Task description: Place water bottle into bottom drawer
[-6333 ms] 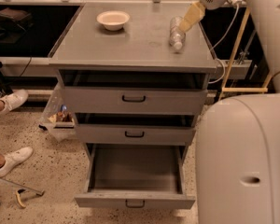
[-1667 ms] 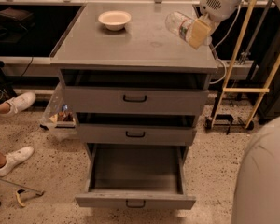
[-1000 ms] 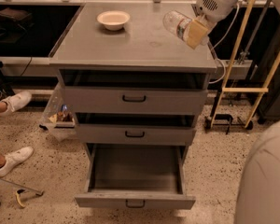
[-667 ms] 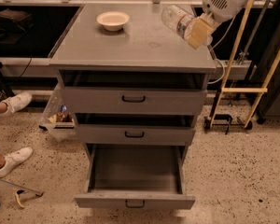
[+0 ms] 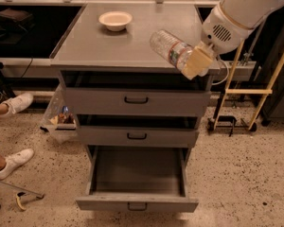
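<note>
Bottom drawer [image 5: 109,204], lowest and deepest of 3 in the grey metal cabinet [image 5: 132,46], stands pulled far out toward the camera, with its inside floor open to view and its small black handle at the front edge. The robot's white arm [image 5: 246,8] reaches in from the upper right corner, over the cabinet's right side. Above the bottom drawer, the top drawer [image 5: 99,102] and the middle drawer [image 5: 99,136] each show a narrow dark gap along their upper edge. At the left, 2 white shoes [image 5: 14,104] rest on the speckled floor, and a clear plastic bin [image 5: 57,124] sits beside the cabinet. The water bottle [image 5: 168,48] is tilted, its rounded end up and to the left, seen against the front right part of the cabinet top, well above the bottom drawer. The gripper [image 5: 195,63] is at the cabinet's front right corner, its tan fingers [image 5: 200,59] clenched around the bottle's lower end. A cream bowl [image 5: 115,20] sits at the back of the cabinet top, apart from the bottle.
</note>
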Controlling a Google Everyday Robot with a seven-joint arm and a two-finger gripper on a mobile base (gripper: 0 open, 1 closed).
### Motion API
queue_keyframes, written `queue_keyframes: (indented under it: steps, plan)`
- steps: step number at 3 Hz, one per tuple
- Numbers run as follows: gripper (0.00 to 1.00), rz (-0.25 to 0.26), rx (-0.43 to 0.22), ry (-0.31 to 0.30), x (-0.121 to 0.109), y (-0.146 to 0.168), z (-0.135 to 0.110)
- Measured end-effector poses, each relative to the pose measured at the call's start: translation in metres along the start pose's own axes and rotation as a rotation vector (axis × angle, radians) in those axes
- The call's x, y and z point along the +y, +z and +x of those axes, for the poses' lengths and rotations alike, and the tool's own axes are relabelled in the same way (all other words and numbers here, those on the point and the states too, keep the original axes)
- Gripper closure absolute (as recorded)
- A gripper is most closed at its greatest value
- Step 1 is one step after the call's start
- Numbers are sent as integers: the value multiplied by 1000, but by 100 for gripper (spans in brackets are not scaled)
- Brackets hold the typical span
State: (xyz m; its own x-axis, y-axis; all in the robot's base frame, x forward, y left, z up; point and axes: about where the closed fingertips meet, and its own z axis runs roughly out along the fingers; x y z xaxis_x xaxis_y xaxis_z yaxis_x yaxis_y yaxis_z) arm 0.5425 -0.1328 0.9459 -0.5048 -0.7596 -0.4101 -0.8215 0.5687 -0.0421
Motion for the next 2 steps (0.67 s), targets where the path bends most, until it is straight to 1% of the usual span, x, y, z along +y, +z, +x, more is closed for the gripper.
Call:
queue_keyframes:
  steps: [1, 2]
  plan:
    - [100, 0, 0, 0, 0, 0, 0]
    - [100, 3, 12, 8, -1, 15, 7]
